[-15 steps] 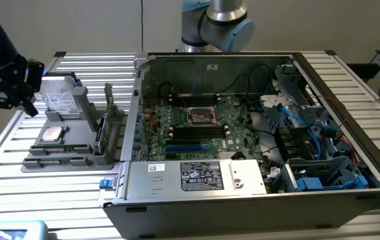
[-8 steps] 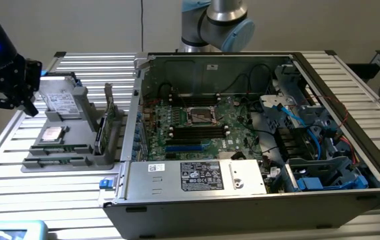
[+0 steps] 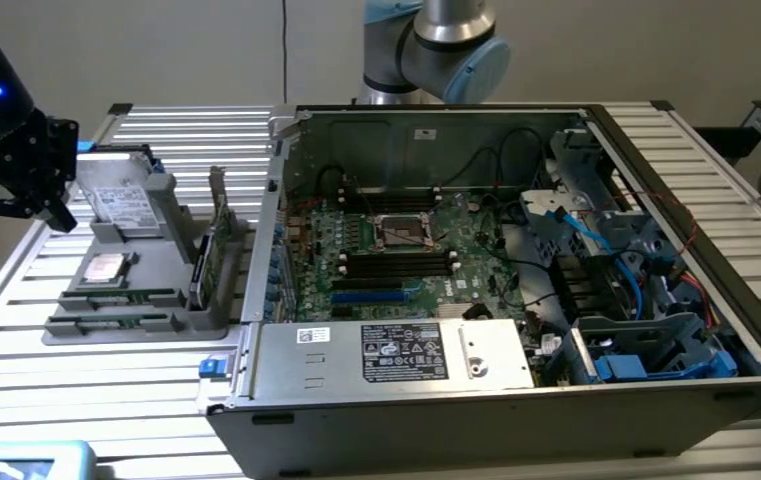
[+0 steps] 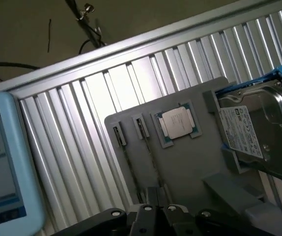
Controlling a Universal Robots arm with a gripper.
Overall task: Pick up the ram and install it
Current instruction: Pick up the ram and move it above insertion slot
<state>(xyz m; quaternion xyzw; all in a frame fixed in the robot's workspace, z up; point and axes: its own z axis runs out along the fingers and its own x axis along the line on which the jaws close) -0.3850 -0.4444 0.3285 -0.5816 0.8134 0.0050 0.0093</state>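
Note:
Two ram sticks stand on edge in slots of a grey tray (image 3: 153,335), on the exterior view's left. One ram stick (image 3: 120,297) sits behind the other (image 3: 113,322). In the wrist view they appear as thin dark strips (image 4: 126,162) (image 4: 150,155) running toward my gripper (image 4: 156,206). My gripper's black fingers are shut together and hold nothing. In the exterior view my gripper (image 3: 49,205) hangs above the table, just off the tray's far left corner and clear of the ram.
The tray also holds a silver hard drive (image 4: 259,132), a processor chip (image 4: 178,123) and an upright green expansion card (image 3: 217,235). An open computer case (image 3: 514,390) with its motherboard (image 3: 394,250) fills the middle of the slatted metal table. A blue-framed device (image 4: 3,162) lies at the near left.

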